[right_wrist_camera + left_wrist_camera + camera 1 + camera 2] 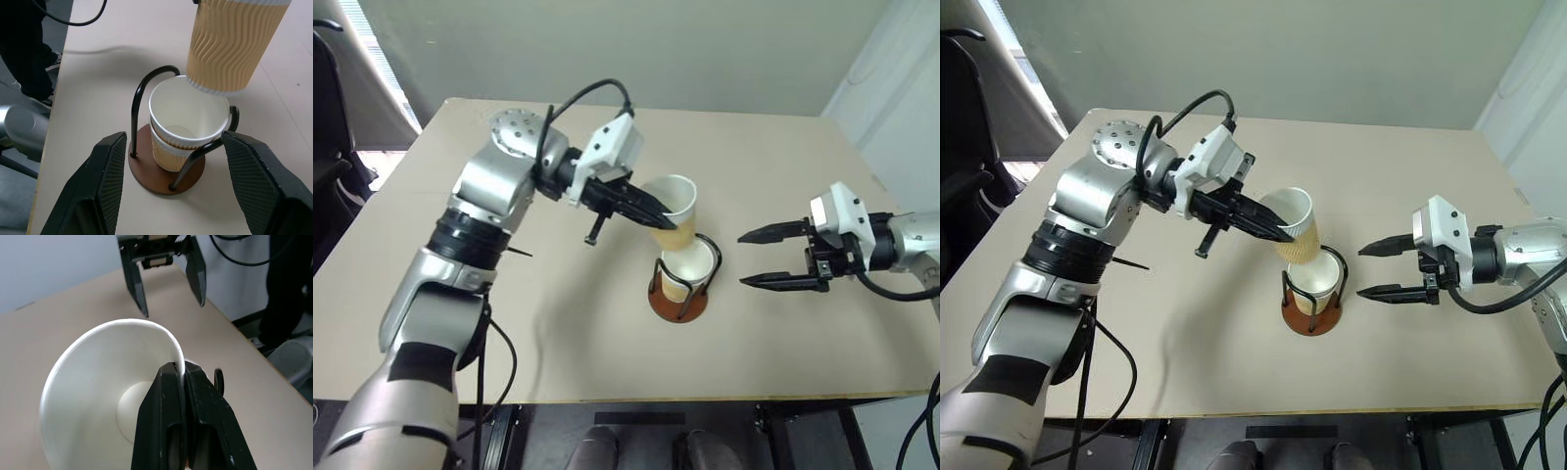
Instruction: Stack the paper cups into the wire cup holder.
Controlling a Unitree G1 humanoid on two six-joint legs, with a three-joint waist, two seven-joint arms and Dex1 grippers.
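Low in the middle of the head view, the wire cup holder [681, 294] stands on the tan desk [558, 333], its brown disc base flat and its black loops upright. Two paper cups [188, 129] sit nested inside it, mouths up. At the right of the frame, level with the holder, the right gripper [766, 258] hangs with its fingers spread apart, holding nothing and well clear of the wire. Just above the holder, toward the centre, the left gripper [658, 219] is clamped on the rim of a third cup [672, 211], which hangs tilted with its bottom right over the nested cups' mouth.
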